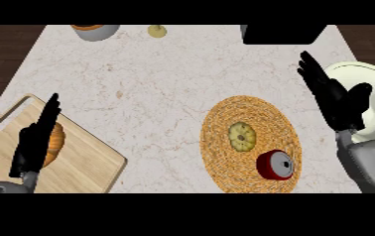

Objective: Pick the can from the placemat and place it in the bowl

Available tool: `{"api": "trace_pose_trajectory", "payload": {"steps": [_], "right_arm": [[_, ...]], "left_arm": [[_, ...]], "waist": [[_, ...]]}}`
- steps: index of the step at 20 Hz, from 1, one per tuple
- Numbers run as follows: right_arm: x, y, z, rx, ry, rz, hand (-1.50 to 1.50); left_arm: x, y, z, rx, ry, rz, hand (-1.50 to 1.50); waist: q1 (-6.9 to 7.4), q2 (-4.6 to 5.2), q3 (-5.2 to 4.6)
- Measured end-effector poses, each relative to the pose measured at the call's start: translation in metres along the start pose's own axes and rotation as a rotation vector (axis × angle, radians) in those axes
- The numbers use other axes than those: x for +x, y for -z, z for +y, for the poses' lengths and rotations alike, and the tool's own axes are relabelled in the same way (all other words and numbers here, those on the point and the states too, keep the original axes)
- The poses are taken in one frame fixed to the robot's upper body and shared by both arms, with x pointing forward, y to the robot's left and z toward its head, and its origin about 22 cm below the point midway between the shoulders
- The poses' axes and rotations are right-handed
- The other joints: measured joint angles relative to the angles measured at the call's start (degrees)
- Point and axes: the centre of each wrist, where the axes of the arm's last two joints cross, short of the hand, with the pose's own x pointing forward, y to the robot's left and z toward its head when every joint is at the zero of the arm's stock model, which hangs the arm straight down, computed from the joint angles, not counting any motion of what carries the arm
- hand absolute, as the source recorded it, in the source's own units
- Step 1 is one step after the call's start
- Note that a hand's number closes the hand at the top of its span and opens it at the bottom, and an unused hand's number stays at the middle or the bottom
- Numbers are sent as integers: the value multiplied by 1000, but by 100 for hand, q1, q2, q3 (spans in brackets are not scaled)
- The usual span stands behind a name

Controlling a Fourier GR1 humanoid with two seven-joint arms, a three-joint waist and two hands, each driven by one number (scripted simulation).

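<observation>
A red can (275,164) with a grey lid lies on its side at the lower right of the round woven placemat (223,131). A pale yellow-green round item (242,136) sits at the placemat's middle. The white bowl (359,74) shows at the right edge, partly hidden behind my right hand (333,98). That hand is open, fingers straight and pointing up-left, to the right of the placemat and above the can, not touching it. My left hand (35,141) is open at the left edge, over the cutting board.
A wooden cutting board (84,165) at lower left carries an orange item (55,143) partly behind my left hand. A grey pot with an orange rim (95,30), a small yellowish object (156,30) and a black block (282,34) stand along the far edge.
</observation>
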Motion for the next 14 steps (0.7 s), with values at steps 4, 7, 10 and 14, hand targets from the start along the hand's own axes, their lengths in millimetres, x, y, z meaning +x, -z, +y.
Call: {"api": "trace_pose_trajectory", "payload": {"steps": [4, 7, 10, 14], "right_arm": [[-6, -23, 32, -10, -15, 31, 150], [-20, -42, 48, -27, -152, 78, 150], [-29, -52, 46, -259, -202, 41, -150], [-29, -77, 89, -466, -106, -110, -150]], "left_arm": [[25, 3, -18, -35, -76, -73, 0], [44, 4, -38, -75, -153, -140, 0], [49, 0, -50, -97, -217, -139, 0], [63, -1, -64, -123, -272, -159, 0]], "waist": [[-68, 41, -31], [-177, 25, -93], [-424, -26, -83], [-463, -15, -54]]}}
